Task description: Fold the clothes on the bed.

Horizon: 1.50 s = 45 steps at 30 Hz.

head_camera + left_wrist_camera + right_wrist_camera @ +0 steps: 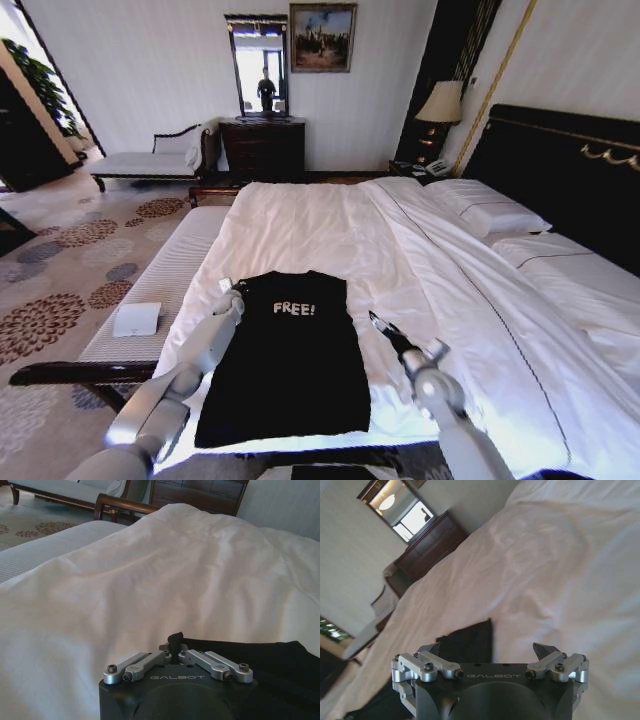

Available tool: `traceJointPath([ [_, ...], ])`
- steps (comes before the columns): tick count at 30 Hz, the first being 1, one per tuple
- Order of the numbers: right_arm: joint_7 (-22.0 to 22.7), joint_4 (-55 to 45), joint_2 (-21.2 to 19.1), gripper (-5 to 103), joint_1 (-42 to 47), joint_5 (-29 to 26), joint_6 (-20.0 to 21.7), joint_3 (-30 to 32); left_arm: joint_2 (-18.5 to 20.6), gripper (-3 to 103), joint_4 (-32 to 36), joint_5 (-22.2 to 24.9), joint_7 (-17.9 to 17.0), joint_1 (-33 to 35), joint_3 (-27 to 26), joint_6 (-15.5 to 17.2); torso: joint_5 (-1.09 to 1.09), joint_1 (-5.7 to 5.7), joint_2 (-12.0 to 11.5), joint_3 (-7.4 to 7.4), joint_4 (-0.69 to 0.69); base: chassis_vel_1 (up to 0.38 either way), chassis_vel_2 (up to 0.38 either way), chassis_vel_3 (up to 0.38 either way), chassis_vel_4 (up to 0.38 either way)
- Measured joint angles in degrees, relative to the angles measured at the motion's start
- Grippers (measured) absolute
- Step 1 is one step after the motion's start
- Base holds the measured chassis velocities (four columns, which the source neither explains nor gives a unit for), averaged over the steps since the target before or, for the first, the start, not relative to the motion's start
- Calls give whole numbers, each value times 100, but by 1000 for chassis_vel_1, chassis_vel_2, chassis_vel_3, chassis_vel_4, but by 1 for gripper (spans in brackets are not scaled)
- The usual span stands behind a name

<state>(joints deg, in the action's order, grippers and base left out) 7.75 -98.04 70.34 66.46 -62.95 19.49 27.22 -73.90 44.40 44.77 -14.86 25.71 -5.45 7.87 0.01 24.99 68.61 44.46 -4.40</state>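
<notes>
Already pinched at the shirt's left shoulder
Left gripper [176,647] clamped the black cotton "FREE!" T-shirt [285,360], its length running across the bed; right gripper [383,330] gaped just beside its right edge

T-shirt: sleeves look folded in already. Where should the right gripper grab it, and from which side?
Judging by its flat pose, take the T-shirt at its right shoulder corner, coming in from its right edge, where the open right gripper hovers. The left gripper is shut on the opposite corner, so the lift would stay even.
</notes>
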Motion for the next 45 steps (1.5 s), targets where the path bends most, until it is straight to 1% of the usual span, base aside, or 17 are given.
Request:
traceJointPath([
  [2,-8,104,-29,100,-130,-97,43,-41,-1,1,10,0,-5,7,3,-6,0,0,0,0,0,0,0,0,0],
  [4,-87,753,-168,100,-744,-474,216,-313,-20,1,89,2,-63,61,23,-32,-2,1,0,1,-1,0,0,0,0],
  [8,-220,1431,-197,100,-1296,-549,285,-681,-21,1,151,1,-83,108,41,-52,-1,0,0,0,-3,0,0,0,0],
  [10,-494,2297,-71,100,-1936,-295,347,-1098,-45,1,155,0,-87,114,67,-66,0,0,0,0,-1,0,0,0,0],
  [12,-541,2426,-50,100,-2019,-227,348,-1145,-51,1,151,0,-84,109,74,-69,0,0,0,0,0,0,0,0,0],
  [14,-738,3129,96,100,-2518,81,341,-1354,-71,1,125,7,-52,86,87,-81,0,2,0,1,0,0,0,0,0],
  [16,-794,3575,210,100,-2849,151,322,-1448,-77,1,133,19,-23,108,65,-99,-1,1,0,0,-2,0,0,0,0],
  [18,-812,3704,239,100,-2929,175,312,-1474,-77,1,138,19,-16,121,57,-103,-1,1,0,0,-1,0,0,0,0],
  [19,-889,4045,303,100,-3117,268,258,-1537,-84,1,154,18,-10,161,40,-116,0,1,0,0,-1,0,0,0,0],
  [23,-982,4483,393,100,-3333,331,201,-1540,-89,1,197,4,-4,229,23,-124,-2,0,0,0,-1,0,0,0,0],
  [25,-1065,5082,550,100,-3539,371,111,-1381,-83,1,257,-9,-3,293,12,-127,-1,-1,0,-1,-1,0,0,0,0],
  [27,-1119,5400,625,100,-3662,399,26,-1288,-68,1,277,-8,-3,306,22,-128,-2,-1,1,-2,-1,0,0,0,0],
  [35,-1225,5993,791,100,-3998,572,-174,-1190,-75,1,212,4,28,287,51,-139,-1,-2,1,-2,-3,0,0,0,0],
  [37,-1282,6316,882,100,-4218,744,-267,-1185,-177,1,142,-5,36,246,8,-144,-1,-2,1,-1,-2,0,0,0,0],
  [40,-1299,6431,918,101,-4296,815,-300,-1180,-212,1,129,-7,36,227,6,-144,-1,-2,1,-1,-3,0,0,0,0],
  [43,-1301,6560,1018,86,-4421,908,-355,-1131,-238,1,134,-28,29,213,43,-144,-1,0,1,0,-5,0,0,0,0],
  [45,-1297,6562,1026,86,-4424,909,-357,-1126,-239,1,134,-31,25,213,43,-144,0,0,1,0,-4,0,0,0,0],
])
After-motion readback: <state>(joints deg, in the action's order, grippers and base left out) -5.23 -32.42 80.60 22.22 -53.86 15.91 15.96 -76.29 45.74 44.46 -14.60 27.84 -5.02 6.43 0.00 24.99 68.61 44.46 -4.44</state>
